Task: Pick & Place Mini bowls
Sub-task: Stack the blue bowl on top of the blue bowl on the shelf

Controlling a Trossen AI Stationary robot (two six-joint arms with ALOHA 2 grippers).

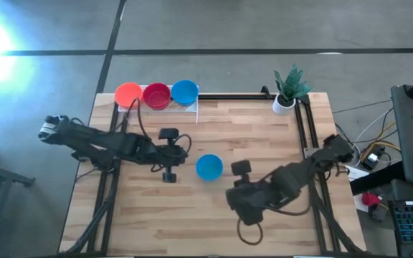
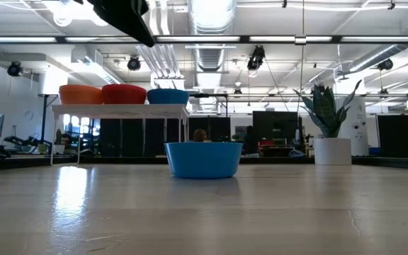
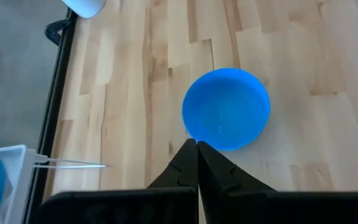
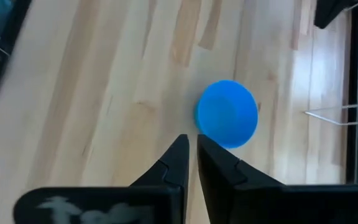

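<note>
One blue mini bowl (image 1: 209,167) sits upright and free mid-table between the left gripper (image 1: 169,174) and right gripper (image 1: 241,169), both pinched closed and empty, likely staged for pickup toward the white rack (image 1: 192,107) holding orange (image 1: 127,93), red (image 1: 156,94) and blue (image 1: 184,92) bowls.

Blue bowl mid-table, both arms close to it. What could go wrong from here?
1. The left gripper and right gripper flank the blue bowl from opposite sides; if both reach, they may collide.
2. Both grippers are shut: approaching without opening would likely push the bowl across the table instead of gripping it.
3. The rack already carries three bowls; adding another could knock one.
</note>
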